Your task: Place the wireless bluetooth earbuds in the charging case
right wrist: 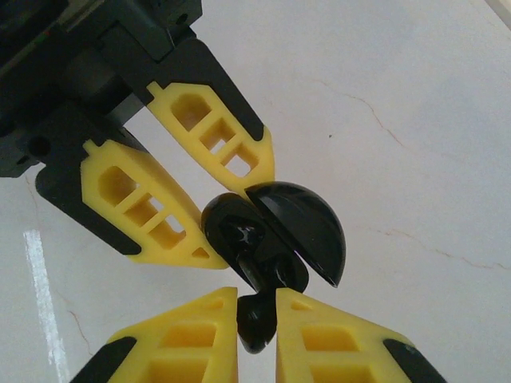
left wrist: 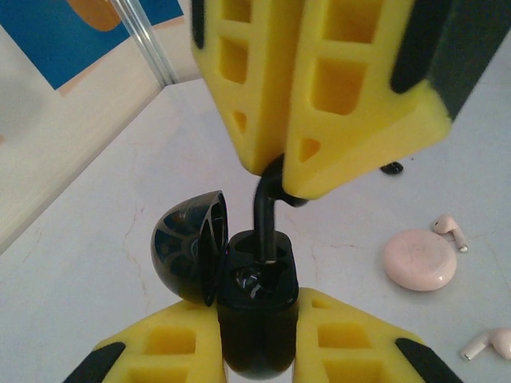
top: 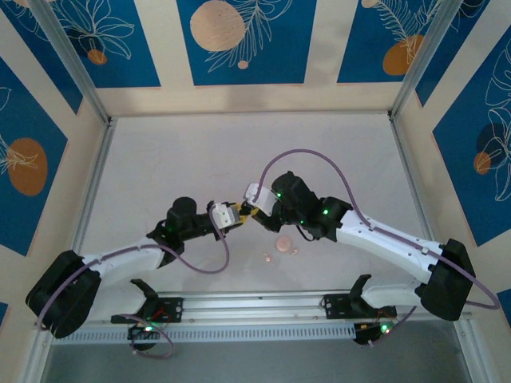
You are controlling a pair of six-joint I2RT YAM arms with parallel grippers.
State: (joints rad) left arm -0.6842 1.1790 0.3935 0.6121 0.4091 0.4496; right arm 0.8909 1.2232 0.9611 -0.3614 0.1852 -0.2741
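Observation:
My left gripper (left wrist: 257, 339) is shut on the black charging case (left wrist: 257, 311), whose domed lid (left wrist: 188, 247) hangs open to the left. A black earbud (left wrist: 267, 215) points its stem down into one of the case's sockets. My right gripper (right wrist: 257, 315) is shut on that earbud (right wrist: 259, 323) at its head, with the case (right wrist: 235, 227) and lid (right wrist: 307, 227) right in front of it. From the top camera the left gripper (top: 234, 215) and the right gripper (top: 249, 211) meet tip to tip above the middle of the table. Another black earbud (left wrist: 391, 167) lies on the table beyond.
A round pale pink case (left wrist: 419, 259) lies shut on the white table (top: 200, 159), to the right of my grippers. Two pink earbuds (left wrist: 451, 230) (left wrist: 491, 343) lie loose beside it. In the top view this pink case (top: 283, 242) lies just under the right arm.

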